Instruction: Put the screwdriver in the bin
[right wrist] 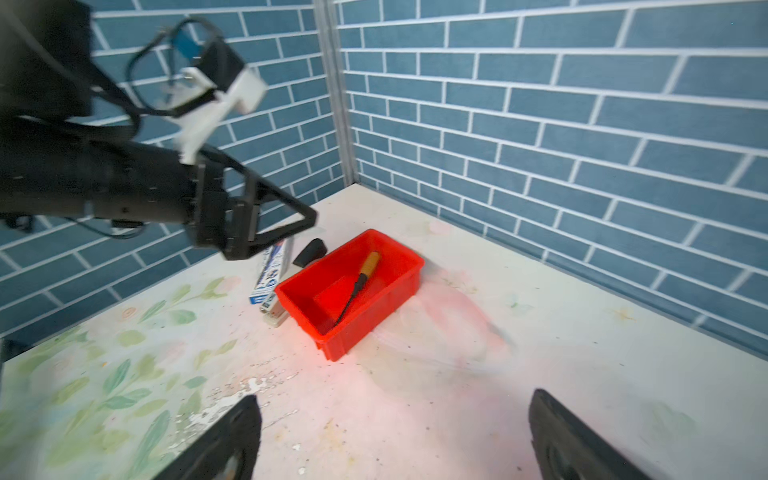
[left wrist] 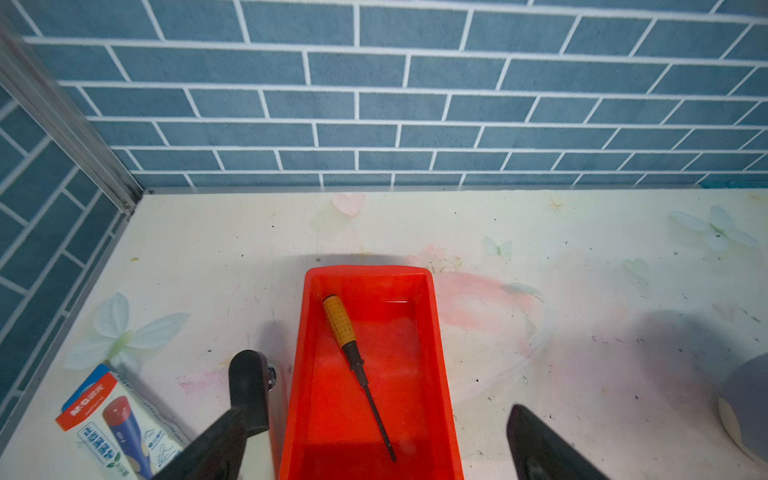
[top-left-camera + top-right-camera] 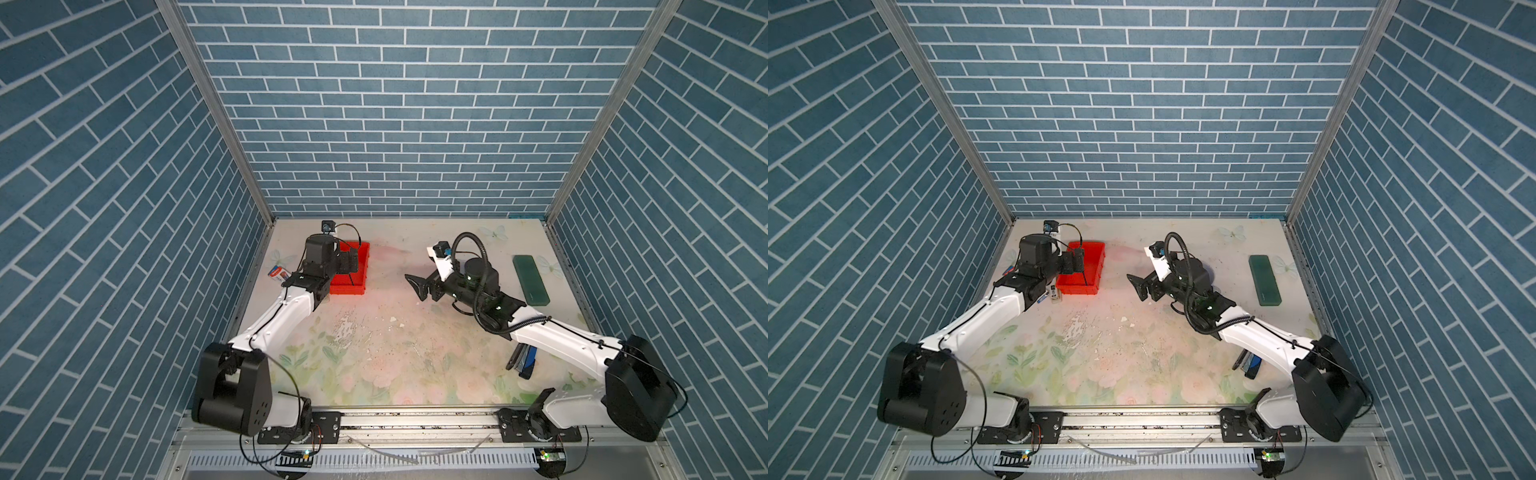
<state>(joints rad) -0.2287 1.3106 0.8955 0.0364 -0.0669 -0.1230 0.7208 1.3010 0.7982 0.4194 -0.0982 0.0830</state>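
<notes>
The left arm (image 3: 286,307) reaches forward over the bin (image 2: 434,332), the left gripper (image 2: 384,395) spread wide and empty. The screwdriver (image 2: 353,357) lies flat inside, handle toward the back wall (image 2: 415,104). The right arm (image 3: 552,336) is bent inward; the right gripper (image 3: 418,287) is fully parted, holding nothing. A carton (image 2: 112,419) beside the bin seems to read "M&G".

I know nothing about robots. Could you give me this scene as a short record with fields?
Container: shallow red plastic bin, far left of table
Tool: slim yellow-handled, black-shafted screwdriver, lying loose in the bin
Left gripper: open, empty, just above the bin
Right gripper: open, empty, mid-table
Also there: flat dark green block, at right
</notes>
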